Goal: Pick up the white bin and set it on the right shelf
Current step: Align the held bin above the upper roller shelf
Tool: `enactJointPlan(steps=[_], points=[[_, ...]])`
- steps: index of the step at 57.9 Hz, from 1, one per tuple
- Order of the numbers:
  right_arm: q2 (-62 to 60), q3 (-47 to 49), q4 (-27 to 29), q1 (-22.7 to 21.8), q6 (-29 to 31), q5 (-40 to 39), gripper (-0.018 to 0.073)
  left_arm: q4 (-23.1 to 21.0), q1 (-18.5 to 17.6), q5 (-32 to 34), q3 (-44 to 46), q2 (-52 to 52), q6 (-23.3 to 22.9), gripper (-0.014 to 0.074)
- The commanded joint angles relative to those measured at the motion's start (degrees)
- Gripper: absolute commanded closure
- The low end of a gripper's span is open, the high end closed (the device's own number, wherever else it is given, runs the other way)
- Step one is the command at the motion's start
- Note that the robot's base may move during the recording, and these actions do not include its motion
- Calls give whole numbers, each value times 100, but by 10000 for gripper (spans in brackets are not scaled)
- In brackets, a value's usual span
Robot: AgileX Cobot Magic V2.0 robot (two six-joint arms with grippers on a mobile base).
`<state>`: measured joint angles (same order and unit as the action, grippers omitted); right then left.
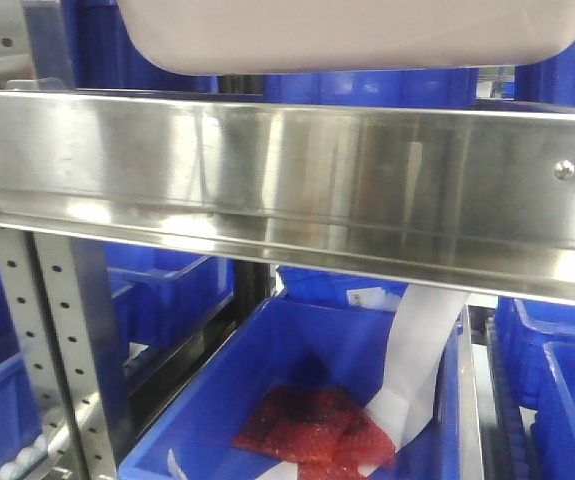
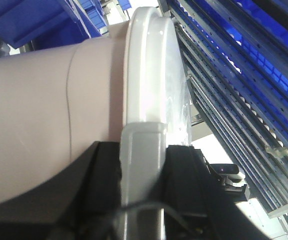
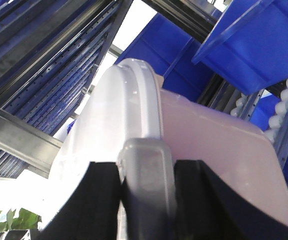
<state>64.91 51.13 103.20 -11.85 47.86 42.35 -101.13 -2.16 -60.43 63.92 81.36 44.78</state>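
Observation:
The white bin [image 1: 357,35] hangs at the top of the front view, its off-white underside just above the right shelf's shiny steel front rail [image 1: 297,190]. In the left wrist view the bin's pinkish side [image 2: 28,115] and white rim [image 2: 146,65] take up the left and middle of the frame. My left gripper [image 2: 141,160] is shut on the bin's grey rim handle. In the right wrist view the bin's pinkish wall [image 3: 219,160] and white lid edge [image 3: 118,115] show. My right gripper [image 3: 146,175] is shut on the grey handle at the other end. Neither gripper shows in the front view.
Below the rail a blue bin [image 1: 267,400] holds red packets [image 1: 317,425] and a white paper strip [image 1: 417,360]. More blue bins [image 1: 557,370] stand around. A perforated steel upright [image 1: 62,340] is at the left. Roller tracks [image 2: 244,100] run beside the left gripper.

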Motion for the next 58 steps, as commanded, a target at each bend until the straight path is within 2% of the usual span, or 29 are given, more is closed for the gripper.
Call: enactJointPlan(steps=[1, 58], points=[[-148, 184, 515, 125, 71, 742, 500, -685, -189, -1540, 209, -266, 141, 722], [-148, 184, 515, 125, 71, 742, 500, -685, -189, -1540, 209, -266, 141, 722]])
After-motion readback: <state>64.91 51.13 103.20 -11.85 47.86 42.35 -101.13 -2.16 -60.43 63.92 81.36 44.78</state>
